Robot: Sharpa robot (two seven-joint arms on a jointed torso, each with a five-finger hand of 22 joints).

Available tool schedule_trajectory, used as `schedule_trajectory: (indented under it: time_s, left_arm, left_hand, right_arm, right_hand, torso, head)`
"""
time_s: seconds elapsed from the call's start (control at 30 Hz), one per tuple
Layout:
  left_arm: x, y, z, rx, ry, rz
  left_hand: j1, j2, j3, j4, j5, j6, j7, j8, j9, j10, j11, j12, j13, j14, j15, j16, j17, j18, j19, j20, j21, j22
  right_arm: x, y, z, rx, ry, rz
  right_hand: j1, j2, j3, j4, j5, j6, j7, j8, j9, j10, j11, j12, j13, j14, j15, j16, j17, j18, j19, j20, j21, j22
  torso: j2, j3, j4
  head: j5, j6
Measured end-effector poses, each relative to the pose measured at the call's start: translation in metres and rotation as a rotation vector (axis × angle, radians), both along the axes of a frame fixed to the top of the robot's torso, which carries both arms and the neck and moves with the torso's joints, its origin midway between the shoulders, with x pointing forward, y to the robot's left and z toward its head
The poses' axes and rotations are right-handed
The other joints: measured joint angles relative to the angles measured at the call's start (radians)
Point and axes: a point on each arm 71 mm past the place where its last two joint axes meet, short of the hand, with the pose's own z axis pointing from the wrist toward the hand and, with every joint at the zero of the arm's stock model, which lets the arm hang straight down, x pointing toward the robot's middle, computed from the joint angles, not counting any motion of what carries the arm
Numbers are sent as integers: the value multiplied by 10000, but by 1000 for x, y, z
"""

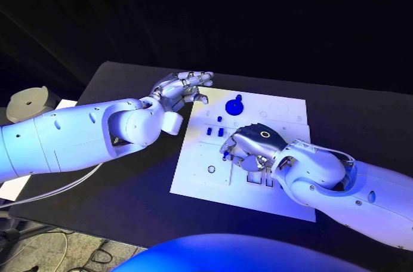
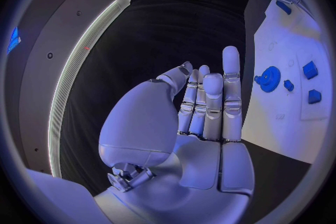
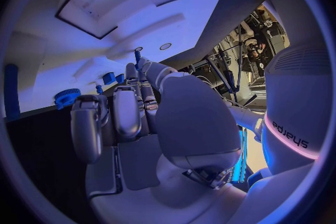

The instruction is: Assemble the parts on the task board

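Head view: right hand (image 1: pixel 249 147) pinches a small blue part (image 1: pixel 225 155) over the task board (image 1: pixel 194 176) mid-counter, left hand (image 1: pixel 182 87) empty, fingers together at the board's edge; risk: thin pinch slips, part drops off-slot.

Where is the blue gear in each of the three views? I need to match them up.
Head view: blue gear on the far part of the task board, beyond the right robot hand.
Left wrist view: gear on the board, beyond the left robot hand's fingertips.
Right wrist view: gear beside the fingers.
Shared landmark: the small blue blocks beside it.
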Motion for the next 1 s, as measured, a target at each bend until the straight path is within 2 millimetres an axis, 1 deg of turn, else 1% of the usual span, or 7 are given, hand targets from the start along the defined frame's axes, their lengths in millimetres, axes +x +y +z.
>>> schedule_trajectory:
  time_s: [0.17,0.23,0.73,0.77,0.8,0.93,1.0]
  left_arm:
    - [0,0,0,-3,3,-8]
    - [0,0,0,-4,4,-13]
    - [0,0,0,-14,17,-48]
    - [0,0,0,-15,18,-51]
    - [-1,0,0,-16,19,-55]
    - [-1,0,0,-20,26,-71]
    - [-1,0,0,-21,30,-78]
  left_hand:
    - [0,0,0,0,0,0,0,0,0,0,0,0,0,0,0,0,0,0,0,0,0,0]
    - [0,0,0,0,0,0,0,0,0,0,0,0,0,0,0,0,1,1,0,0,0,0]
    - [0,0,0,0,0,0,0,0,1,0,0,0,1,0,0,0,1,1,-36,36,0,1]
    - [0,0,0,0,0,0,0,0,1,0,0,0,1,0,0,0,1,0,-36,36,0,1]
    - [0,0,0,0,0,0,0,0,1,0,0,0,2,0,0,0,2,-1,-36,35,0,1]
    - [0,0,0,0,0,-35,-35,0,1,0,0,-34,-18,0,0,0,-13,-1,-35,36,0,-7]
    - [0,0,0,0,0,-35,-35,0,2,0,0,-43,-18,0,0,0,-15,-1,-36,36,0,-9]
  right_arm:
    - [-1,2,-2,-44,42,37]
    - [-1,2,-3,-73,67,48]
    - [-1,4,-7,-377,114,57]
    - [-1,5,-7,-403,98,55]
    - [-1,5,-7,-430,78,51]
    - [-2,6,-7,-511,2,45]
    - [-2,7,-8,-545,-24,37]
  right_hand:
    - [0,0,0,1,-1,-1,-1,-9,-1,-15,15,0,-1,0,0,0,0,-1,-1,0,0,-1]
    - [0,0,0,1,-3,-1,-1,-10,0,-15,15,0,-1,0,0,0,0,0,-38,38,0,-1]
    - [0,0,-30,-27,-9,-2,-2,-19,10,-16,16,15,-4,0,0,0,-20,0,-38,38,0,-3]
    - [-52,-52,-30,-27,-9,-2,-2,-19,10,-16,16,16,8,0,0,0,-22,-1,-38,37,0,-3]
    - [-52,-52,-30,-27,-9,-3,-2,-19,10,-16,16,16,10,0,0,0,-31,-1,-32,43,0,-3]
    - [-149,-146,-29,-27,-80,-63,56,-19,10,-132,127,72,-6,0,73,0,-95,0,-40,114,0,-4]
    - [-245,-181,-55,-54,-111,-136,128,-19,10,-351,157,38,-24,-17,96,0,-139,-1,-76,150,-7,-4]
  torso:
    - [-1,-2,0]
    - [-2,-3,0]
    - [-6,-4,-4]
    - [-6,-4,-4]
    - [-6,-4,-5]
    - [-6,-4,-7]
    - [-5,-3,-7]
  head:
    - [13,-1]
    - [14,-2]
    - [15,-3]
    - [15,-3]
    - [15,-3]
    - [5,-3]
    - [-1,-3]
